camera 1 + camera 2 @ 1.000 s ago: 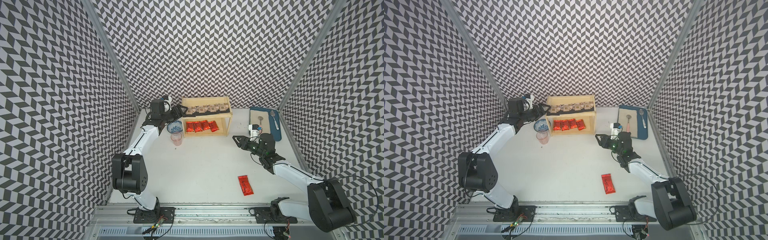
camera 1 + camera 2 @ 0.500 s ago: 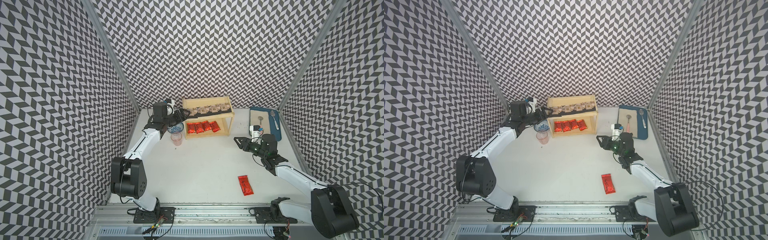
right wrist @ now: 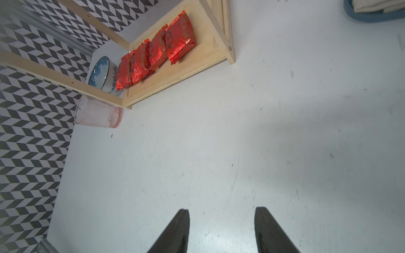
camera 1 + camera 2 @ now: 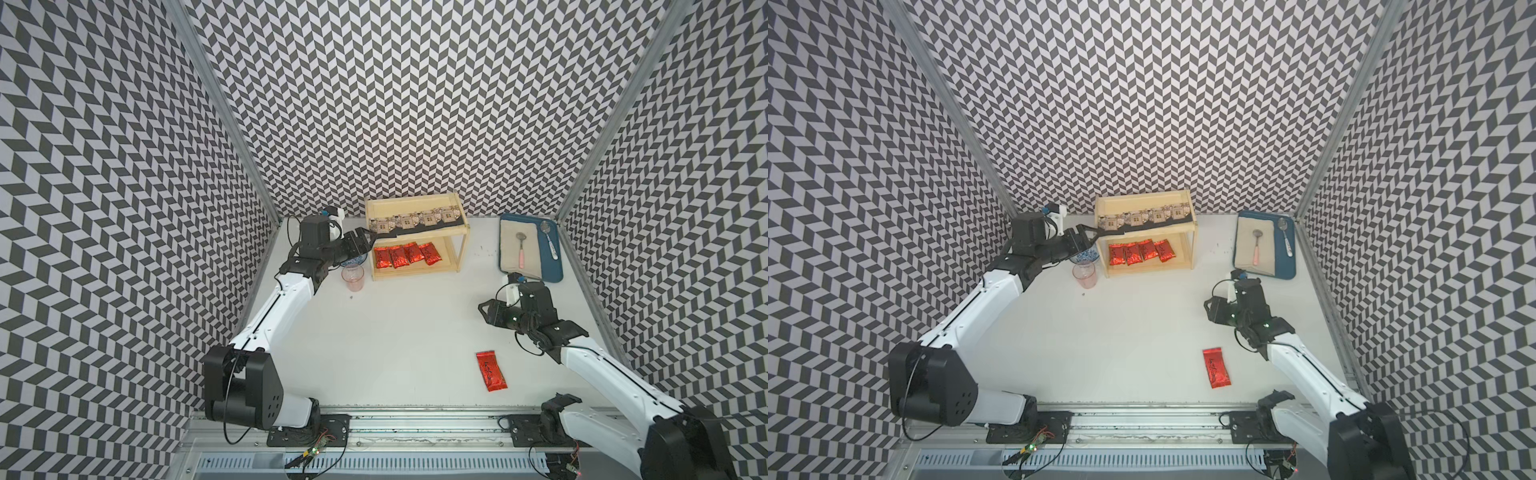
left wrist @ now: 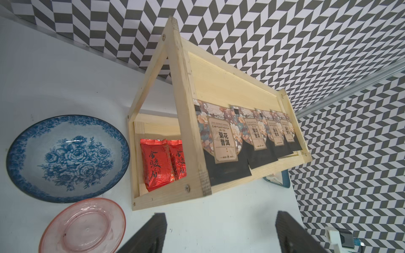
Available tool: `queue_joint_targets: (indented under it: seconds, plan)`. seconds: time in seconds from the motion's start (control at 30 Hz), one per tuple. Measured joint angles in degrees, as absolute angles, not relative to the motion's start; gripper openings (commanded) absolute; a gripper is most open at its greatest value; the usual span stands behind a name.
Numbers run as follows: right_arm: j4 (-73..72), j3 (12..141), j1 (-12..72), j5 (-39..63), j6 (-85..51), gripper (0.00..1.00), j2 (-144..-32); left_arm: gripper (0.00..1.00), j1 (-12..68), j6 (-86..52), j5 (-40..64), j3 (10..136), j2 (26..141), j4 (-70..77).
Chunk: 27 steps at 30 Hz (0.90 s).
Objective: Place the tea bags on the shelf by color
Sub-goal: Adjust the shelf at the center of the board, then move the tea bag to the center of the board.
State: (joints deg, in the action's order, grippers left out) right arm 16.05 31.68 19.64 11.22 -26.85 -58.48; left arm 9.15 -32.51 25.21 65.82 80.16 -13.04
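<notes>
The pale wooden shelf (image 4: 411, 206) stands at the back of the table. Several black tea bags (image 4: 415, 219) lie in a row along its top tier, shown close in the left wrist view (image 5: 221, 140). Several red tea bags (image 4: 405, 254) lie side by side on its lower tier (image 3: 157, 50). One red tea bag (image 4: 491, 370) lies alone on the table near the front right (image 4: 1216, 368). My left gripper (image 4: 365, 240) hovers at the shelf's left end, open and empty (image 5: 221, 221). My right gripper (image 4: 484, 316) is open and empty over bare table (image 3: 221, 216), behind the lone red tea bag.
A blue-patterned bowl (image 5: 65, 157) and a pink plastic cup (image 4: 353, 277) stand just left of the shelf, under my left wrist. A blue tray (image 4: 552, 266) with a cloth and two spoons sits at the back right. Patterned walls close in both sides.
My left gripper has dropped slightly at the shelf's left end and opened a little wider. My right gripper has drifted toward the table's front.
</notes>
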Motion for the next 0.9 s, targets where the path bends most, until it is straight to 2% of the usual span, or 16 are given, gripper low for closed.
queue_joint_targets:
  seconds: [0.53, 0.67, 0.9]
  plan:
    - [29.6, 31.7, 40.5, -3.9, -40.4, 0.55, -56.4, 0.85, 14.5, -31.4, 25.1, 51.0, 64.0, -14.6]
    - [31.8, 29.6, 41.5, -5.8, -44.6, 0.62, -52.8, 0.86, 17.3, -32.2, 25.6, 47.8, 63.2, -13.5]
    - [33.5, 23.3, 41.6, -6.3, -50.6, 0.83, -47.1, 0.87, 21.8, -33.4, 27.1, 43.7, 63.3, -12.1]
